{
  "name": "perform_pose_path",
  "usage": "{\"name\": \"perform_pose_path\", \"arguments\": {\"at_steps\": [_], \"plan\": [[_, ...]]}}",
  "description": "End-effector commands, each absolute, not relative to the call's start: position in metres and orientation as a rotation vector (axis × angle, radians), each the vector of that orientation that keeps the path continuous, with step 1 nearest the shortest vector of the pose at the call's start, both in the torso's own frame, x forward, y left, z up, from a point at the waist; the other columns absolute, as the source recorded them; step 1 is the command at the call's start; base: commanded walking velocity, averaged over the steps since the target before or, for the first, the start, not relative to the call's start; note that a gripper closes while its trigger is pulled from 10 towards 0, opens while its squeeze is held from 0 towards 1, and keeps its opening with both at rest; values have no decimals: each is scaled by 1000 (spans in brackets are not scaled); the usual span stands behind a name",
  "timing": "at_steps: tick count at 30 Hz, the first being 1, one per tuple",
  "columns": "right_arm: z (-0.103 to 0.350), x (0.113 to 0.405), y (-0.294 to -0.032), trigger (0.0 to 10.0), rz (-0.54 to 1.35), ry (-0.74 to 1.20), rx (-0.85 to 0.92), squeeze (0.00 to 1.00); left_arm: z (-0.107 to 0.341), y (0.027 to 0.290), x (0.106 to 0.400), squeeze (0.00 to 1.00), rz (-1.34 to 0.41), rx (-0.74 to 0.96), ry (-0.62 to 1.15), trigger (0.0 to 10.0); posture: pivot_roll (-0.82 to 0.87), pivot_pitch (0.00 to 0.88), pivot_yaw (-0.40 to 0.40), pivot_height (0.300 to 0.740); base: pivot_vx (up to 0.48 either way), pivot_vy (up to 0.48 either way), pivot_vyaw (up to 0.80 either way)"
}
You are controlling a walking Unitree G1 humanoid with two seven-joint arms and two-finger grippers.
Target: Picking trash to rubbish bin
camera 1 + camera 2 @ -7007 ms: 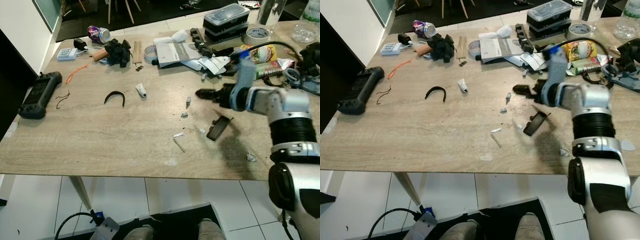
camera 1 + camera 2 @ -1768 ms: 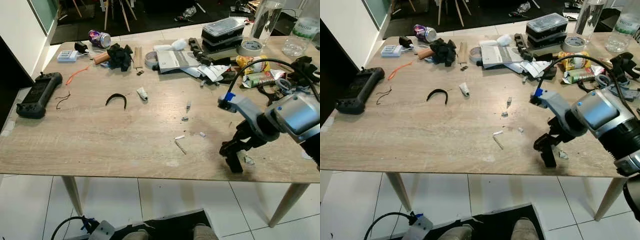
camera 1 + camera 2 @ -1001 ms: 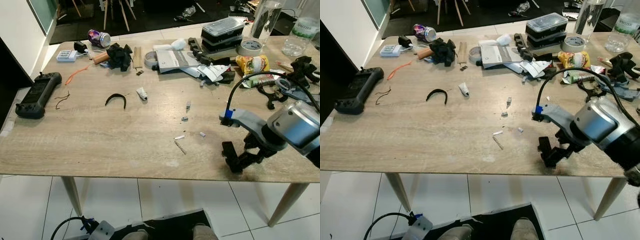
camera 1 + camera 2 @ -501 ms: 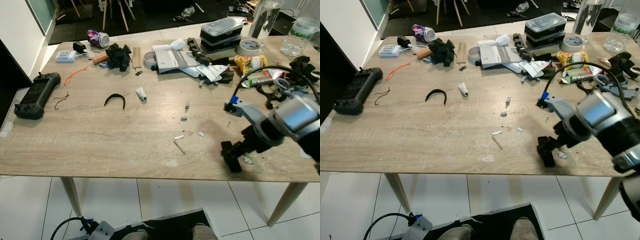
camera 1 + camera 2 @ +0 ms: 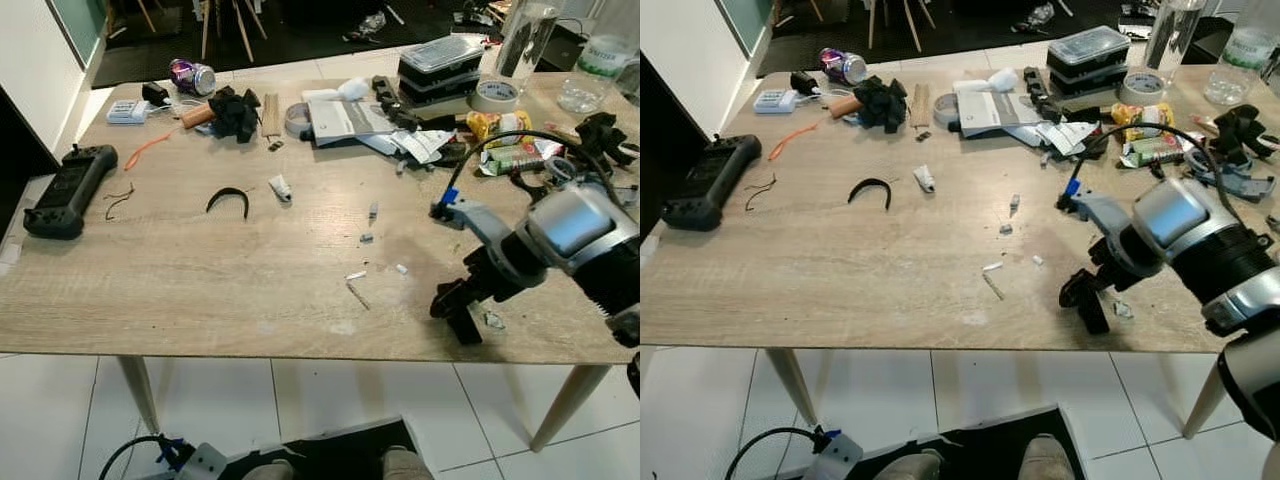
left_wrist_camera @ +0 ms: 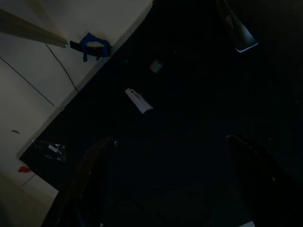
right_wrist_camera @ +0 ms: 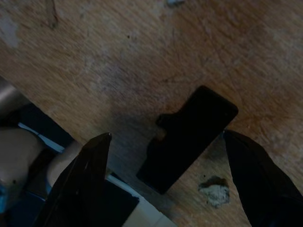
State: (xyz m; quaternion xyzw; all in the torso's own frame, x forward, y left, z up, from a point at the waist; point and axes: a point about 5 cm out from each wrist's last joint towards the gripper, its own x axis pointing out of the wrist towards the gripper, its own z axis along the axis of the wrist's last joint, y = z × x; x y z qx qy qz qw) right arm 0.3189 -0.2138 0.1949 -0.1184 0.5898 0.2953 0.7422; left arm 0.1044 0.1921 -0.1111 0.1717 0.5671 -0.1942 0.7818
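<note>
Wooden surface (image 5: 200, 280) strewn with clutter, seen from above by the head camera. Right end effector (image 5: 452, 310) at roughly 4 o'clock in the scene, hanging over the near edge of the surface, fingers spread wide and gripping nothing. Flat black rectangular piece of trash (image 7: 187, 137) lying on the wood between the spread fingers (image 7: 85, 175) in the right wrist view, touching neither, one end close to the surface edge. Small grey crumb (image 7: 212, 190) just beside that piece, toward the edge. Silver right arm (image 5: 570, 225) reaching in from 3 o'clock, with a black cable looping over it.

Elsewhere on the surface: black game controller (image 5: 62, 190) at 9 o'clock near the far-left edge; curved black strap (image 5: 228, 200) near the middle; orange cord (image 5: 148, 150) at 10 o'clock; crushed drink can (image 5: 190, 76) at 11 o'clock; black plastic containers (image 5: 440, 68) stacked at 1 o'clock; roll of tape (image 5: 494, 95) beside them; booklet (image 5: 340, 118) at 12 o'clock; small white scraps (image 5: 356, 275) scattered around the centre.

Left end effector (image 6: 170, 184) hanging low in deep shade over a dark mat, fingers apart and holding nothing; white floor tiles (image 6: 28, 94) and a blue clip (image 6: 92, 46) visible past the mat.
</note>
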Motion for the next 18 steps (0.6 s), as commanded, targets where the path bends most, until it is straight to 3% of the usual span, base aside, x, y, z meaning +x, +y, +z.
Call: {"name": "perform_pose_path", "arguments": {"at_steps": [1,18], "plan": [[172,311,-215,10000,634,1397,-264,0,-118,149,86,0,-553,280,1233,10000,-265,204,-70,740,0,0,0],[170,317,-218,10000,599,1446,-385,0,-121,140,70,0,-523,227,1258,10000,-308,247,-155,740,0,0,0]]}}
